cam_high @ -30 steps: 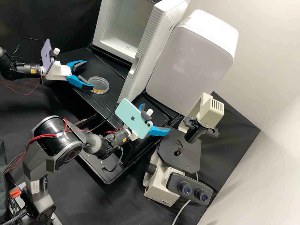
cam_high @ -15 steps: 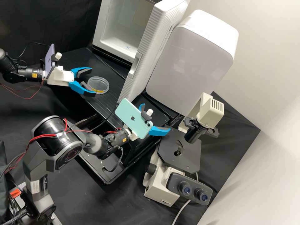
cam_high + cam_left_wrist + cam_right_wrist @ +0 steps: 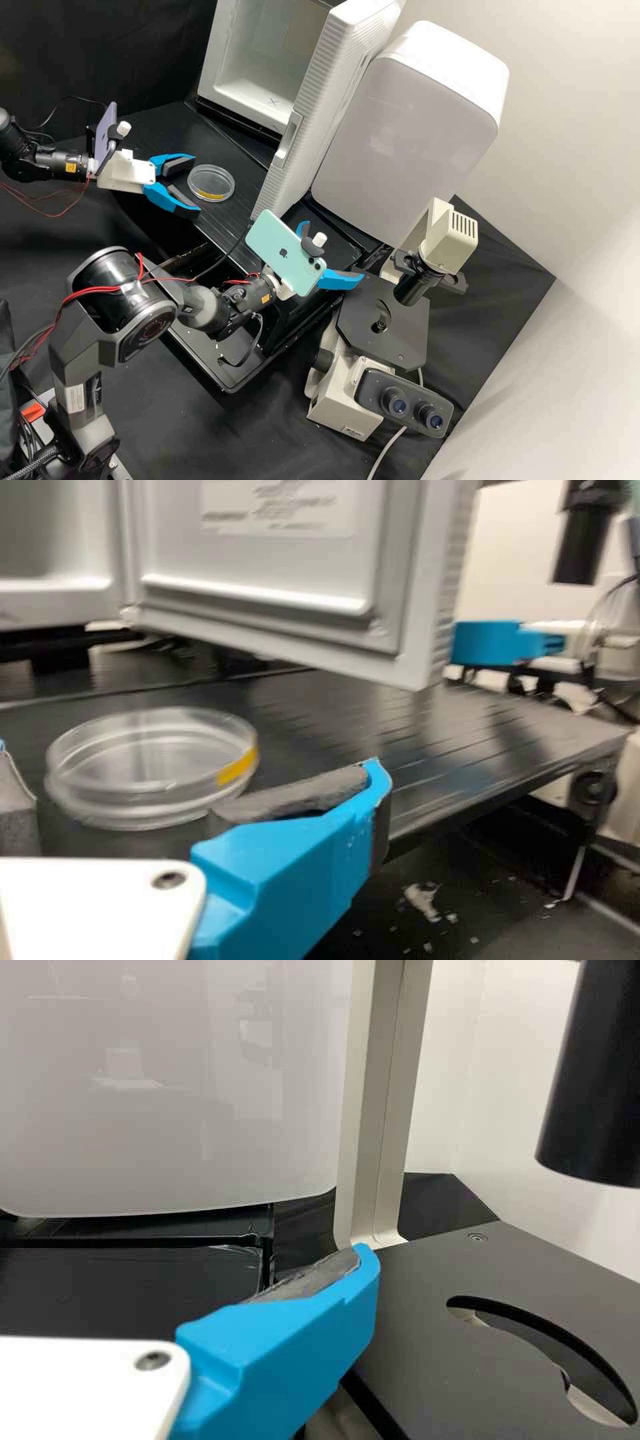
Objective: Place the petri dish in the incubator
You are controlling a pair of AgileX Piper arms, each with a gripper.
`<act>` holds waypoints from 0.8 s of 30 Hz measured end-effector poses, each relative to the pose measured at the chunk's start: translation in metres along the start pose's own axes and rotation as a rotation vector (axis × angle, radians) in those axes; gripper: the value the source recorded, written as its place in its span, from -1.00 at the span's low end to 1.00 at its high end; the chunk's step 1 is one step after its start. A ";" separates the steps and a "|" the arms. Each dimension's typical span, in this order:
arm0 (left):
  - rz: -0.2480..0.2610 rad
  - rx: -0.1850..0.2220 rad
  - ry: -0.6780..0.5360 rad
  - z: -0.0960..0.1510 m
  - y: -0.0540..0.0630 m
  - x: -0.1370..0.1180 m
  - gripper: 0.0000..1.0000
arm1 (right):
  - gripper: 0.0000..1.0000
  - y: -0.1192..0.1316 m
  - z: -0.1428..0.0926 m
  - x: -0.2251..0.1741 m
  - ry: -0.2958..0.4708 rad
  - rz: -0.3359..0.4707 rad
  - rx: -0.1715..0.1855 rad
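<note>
Just short of the petri dish point(image 3: 211, 182), which rests on the black surface point(image 3: 223, 217) before the open incubator point(image 3: 267, 67), the left end effector point(image 3: 190, 187) hangs empty, fingers point(image 3: 167, 195) spread. A clean grip wants both fingers straddling the rim evenly, kept low; the arm lies nearly horizontal, wrist tipped slightly down.

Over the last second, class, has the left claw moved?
Yes. In the high view the left claw has shifted down-frame, farther from the fixed incubator, its fingers now just short of the petri dish.
</note>
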 end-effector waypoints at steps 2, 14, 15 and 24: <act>0.001 -0.004 0.014 -0.004 0.000 -0.002 1.00 | 1.00 0.000 0.000 0.000 0.000 0.000 0.000; 0.013 -0.008 0.028 -0.009 -0.001 -0.006 1.00 | 1.00 0.000 0.000 0.000 0.000 0.000 0.000; 0.013 -0.008 0.028 -0.009 -0.001 -0.006 1.00 | 1.00 0.000 0.000 0.000 0.000 0.000 0.000; 0.027 -0.017 0.047 -0.011 0.002 -0.001 1.00 | 1.00 0.000 0.000 0.000 0.000 0.000 0.000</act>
